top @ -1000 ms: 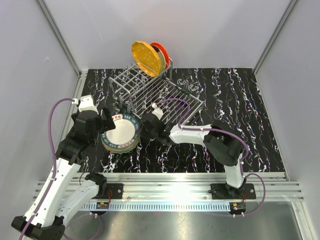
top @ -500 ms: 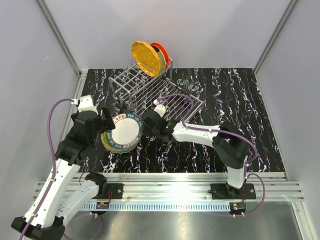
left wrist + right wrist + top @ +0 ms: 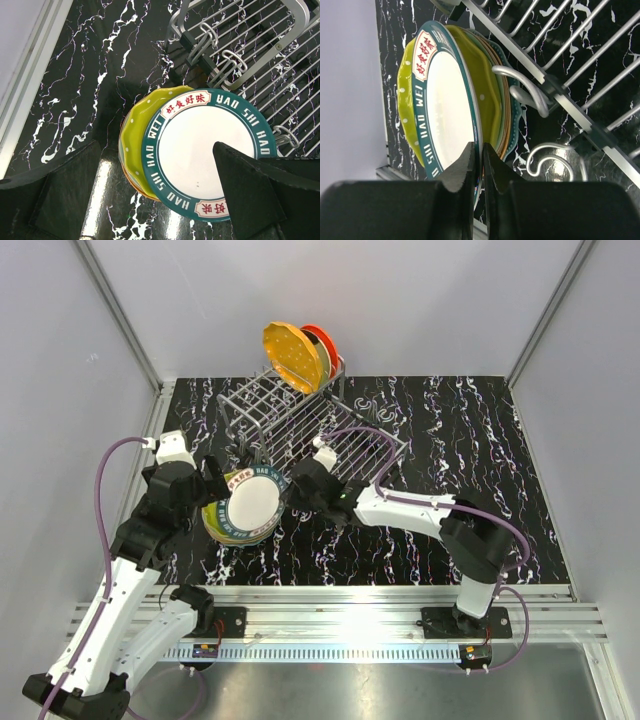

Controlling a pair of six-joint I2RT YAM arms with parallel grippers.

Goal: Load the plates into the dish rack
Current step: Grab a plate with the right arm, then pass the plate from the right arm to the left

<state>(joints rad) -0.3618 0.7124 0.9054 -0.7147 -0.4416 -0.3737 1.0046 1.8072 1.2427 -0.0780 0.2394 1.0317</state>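
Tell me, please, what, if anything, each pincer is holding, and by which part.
The right pincer grips the teal-rimmed white plate by its rim. The left pincer is open, holding nothing.

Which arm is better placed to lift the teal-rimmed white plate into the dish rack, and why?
Right: the right gripper pinches the rim of the teal-rimmed white plate, beside the dish rack. The left gripper hangs open over it, holding nothing.
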